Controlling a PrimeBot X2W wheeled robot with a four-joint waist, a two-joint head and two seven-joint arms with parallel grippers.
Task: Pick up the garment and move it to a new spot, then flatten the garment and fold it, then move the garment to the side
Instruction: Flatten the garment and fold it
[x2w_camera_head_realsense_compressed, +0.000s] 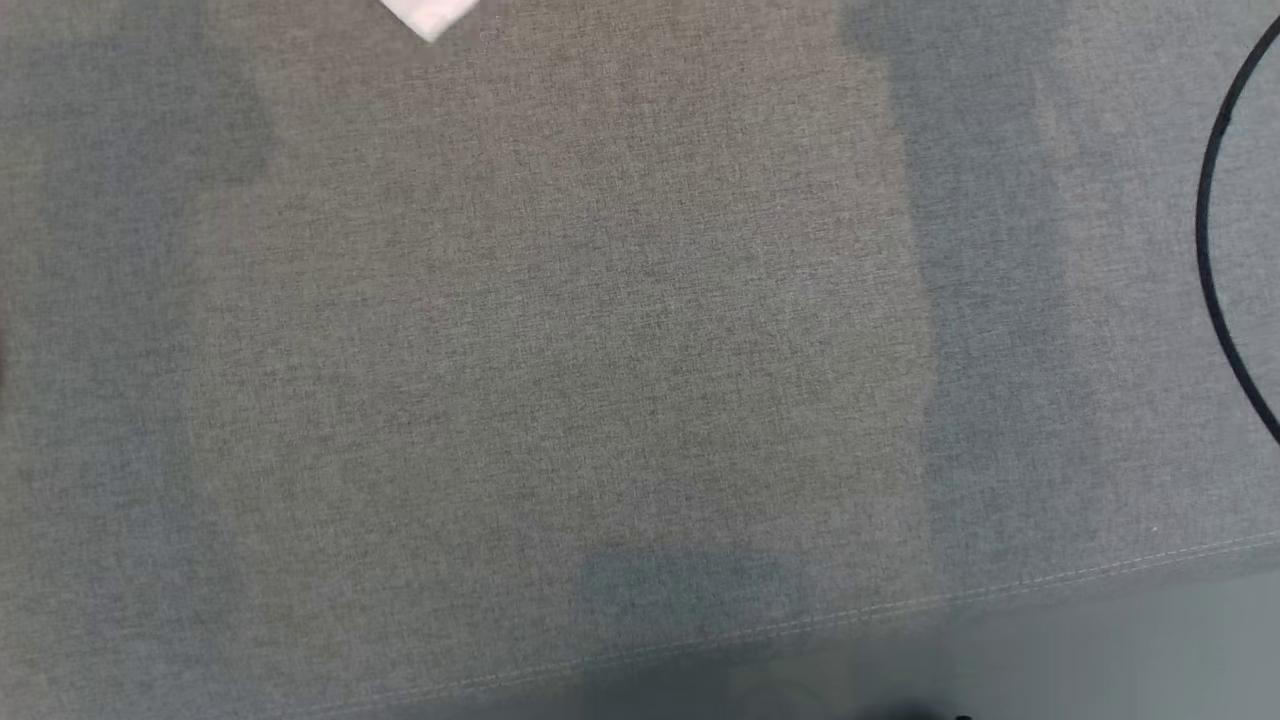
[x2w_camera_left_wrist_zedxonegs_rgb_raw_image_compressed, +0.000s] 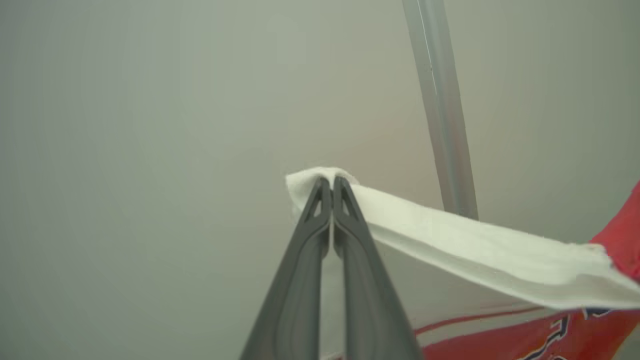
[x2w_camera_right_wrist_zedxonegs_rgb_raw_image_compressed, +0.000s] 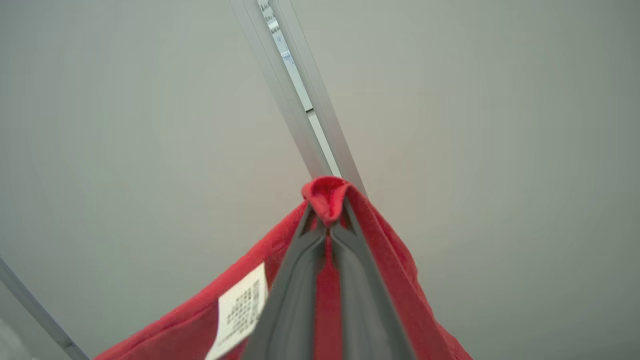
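The garment (x2w_camera_left_wrist_zedxonegs_rgb_raw_image_compressed: 500, 250) is red and white with dark lettering, and it hangs lifted off the surface. In the left wrist view my left gripper (x2w_camera_left_wrist_zedxonegs_rgb_raw_image_compressed: 327, 182) is shut on a white edge of the cloth, which stretches away to the right toward the red part (x2w_camera_left_wrist_zedxonegs_rgb_raw_image_compressed: 620, 235). In the right wrist view my right gripper (x2w_camera_right_wrist_zedxonegs_rgb_raw_image_compressed: 327, 210) is shut on a bunched red fold of the garment (x2w_camera_right_wrist_zedxonegs_rgb_raw_image_compressed: 325, 192); a white care label (x2w_camera_right_wrist_zedxonegs_rgb_raw_image_compressed: 240, 312) hangs beside the fingers. A white corner of the garment (x2w_camera_head_realsense_compressed: 430, 15) pokes in at the top edge of the head view.
The grey fabric-covered surface (x2w_camera_head_realsense_compressed: 560, 330) spreads under the head camera, with its stitched front edge (x2w_camera_head_realsense_compressed: 900, 605) low in view. A thin black curved hoop (x2w_camera_head_realsense_compressed: 1215, 230) lies at the right. Pale metal rails (x2w_camera_left_wrist_zedxonegs_rgb_raw_image_compressed: 440, 110) (x2w_camera_right_wrist_zedxonegs_rgb_raw_image_compressed: 295, 90) cross a plain wall behind each gripper.
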